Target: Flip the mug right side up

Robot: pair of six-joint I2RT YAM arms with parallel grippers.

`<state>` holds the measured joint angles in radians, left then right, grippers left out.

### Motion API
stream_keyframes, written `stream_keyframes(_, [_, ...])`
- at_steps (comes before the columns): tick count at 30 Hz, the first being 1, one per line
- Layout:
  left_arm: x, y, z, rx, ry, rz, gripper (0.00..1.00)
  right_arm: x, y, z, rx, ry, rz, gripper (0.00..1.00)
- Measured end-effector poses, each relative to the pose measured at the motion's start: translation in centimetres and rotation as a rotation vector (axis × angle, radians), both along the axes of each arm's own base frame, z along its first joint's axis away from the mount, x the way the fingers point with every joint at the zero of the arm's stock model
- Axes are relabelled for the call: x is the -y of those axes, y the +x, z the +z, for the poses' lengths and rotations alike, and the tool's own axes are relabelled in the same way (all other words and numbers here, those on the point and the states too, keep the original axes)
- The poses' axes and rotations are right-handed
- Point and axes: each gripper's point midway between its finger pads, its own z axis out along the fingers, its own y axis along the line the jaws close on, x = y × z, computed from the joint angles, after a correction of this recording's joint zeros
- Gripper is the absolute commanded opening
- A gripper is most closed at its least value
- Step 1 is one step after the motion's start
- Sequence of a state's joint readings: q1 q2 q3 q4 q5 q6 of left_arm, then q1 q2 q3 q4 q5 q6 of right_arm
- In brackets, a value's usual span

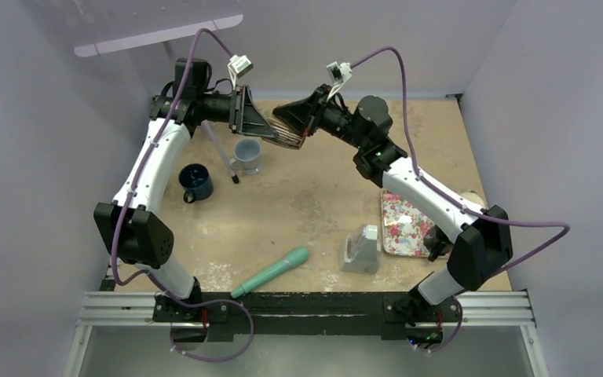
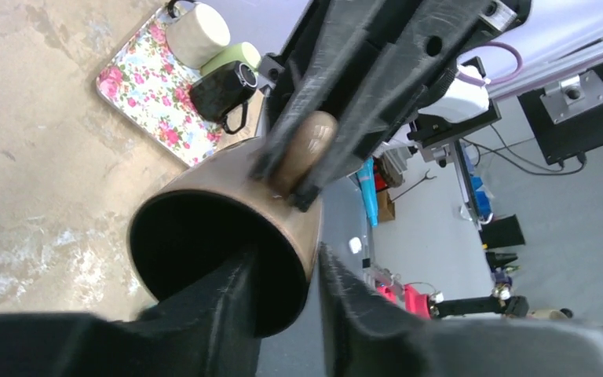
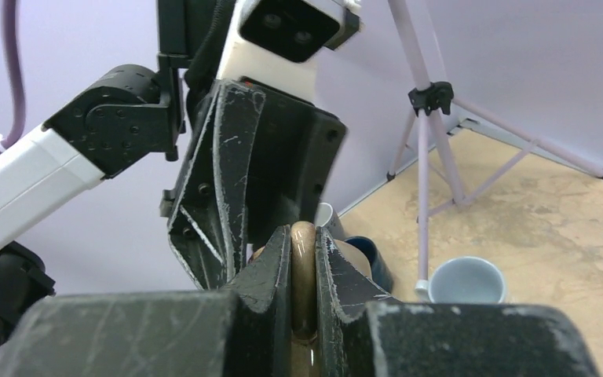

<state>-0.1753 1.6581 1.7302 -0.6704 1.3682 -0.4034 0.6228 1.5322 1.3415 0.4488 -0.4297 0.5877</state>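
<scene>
A brown mug (image 1: pixel 286 133) hangs in the air over the back middle of the table, lying roughly sideways. Its dark mouth faces my left wrist camera (image 2: pixel 228 181). My left gripper (image 1: pixel 271 128) is closing on the mug's rim, one finger inside the mouth and one outside (image 2: pixel 286 255). My right gripper (image 1: pixel 300 124) is shut on the mug's handle (image 3: pixel 302 263), fingers pressed to both its sides (image 3: pixel 302 236). The right gripper also shows on the handle in the left wrist view (image 2: pixel 306 157).
A dark blue mug (image 1: pixel 196 182) and a grey-blue mug (image 1: pixel 247 155) stand upright at the back left beside a lilac tripod leg (image 1: pixel 220 149). A floral tray (image 1: pixel 400 228) at the right holds other mugs (image 2: pixel 224 86). A teal tool (image 1: pixel 271 272) and a grey holder (image 1: pixel 361 250) lie near the front.
</scene>
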Motion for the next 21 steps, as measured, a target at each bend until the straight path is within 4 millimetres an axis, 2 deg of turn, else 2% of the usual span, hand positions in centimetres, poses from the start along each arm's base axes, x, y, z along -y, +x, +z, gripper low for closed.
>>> stream_keyframes(2, [0.0, -0.2, 0.3, 0.002, -0.010, -0.011, 0.00, -0.3, 0.2, -0.4, -0.010, 0.006, 0.009, 0.00])
stream_keyframes(4, [0.1, -0.5, 0.6, 0.027, -0.028, -0.038, 0.00, -0.8, 0.2, -0.9, -0.042, 0.017, 0.034, 0.00])
stream_keyframes(5, [0.0, -0.7, 0.8, 0.030, -0.035, -0.048, 0.00, -0.8, 0.1, -0.8, -0.047, 0.023, 0.046, 0.07])
stream_keyframes(8, [-0.3, -1.2, 0.8, 0.046, -0.033, -0.057, 0.00, -1.0, -0.2, -0.8, -0.046, 0.016, 0.056, 0.64])
stream_keyframes(9, [-0.4, -1.1, 0.6, 0.058, -0.004, -0.033, 0.00, -1.0, -0.1, -0.9, -0.048, 0.003, 0.043, 0.96])
stream_keyframes(12, [-1.3, -0.4, -0.4, 0.146, 0.151, 0.046, 0.00, -0.9, 0.4, -1.1, -0.024, -0.055, 0.002, 0.99])
stream_keyframes(15, [-3.8, 0.1, -2.7, 0.279, 0.395, 0.115, 0.00, 0.5, 0.8, -0.5, -0.004, -0.110, -0.080, 0.99])
stream_keyframes(18, [-7.9, -0.5, -6.5, 0.342, 0.679, 0.130, 0.00, 2.5, 0.4, 0.6, 0.029, -0.150, -0.154, 0.99])
stream_keyframes(21, [-13.0, -2.4, -11.0, 0.315, 0.950, 0.092, 0.00, 4.3, -0.2, 1.9, 0.074, -0.174, -0.213, 0.99])
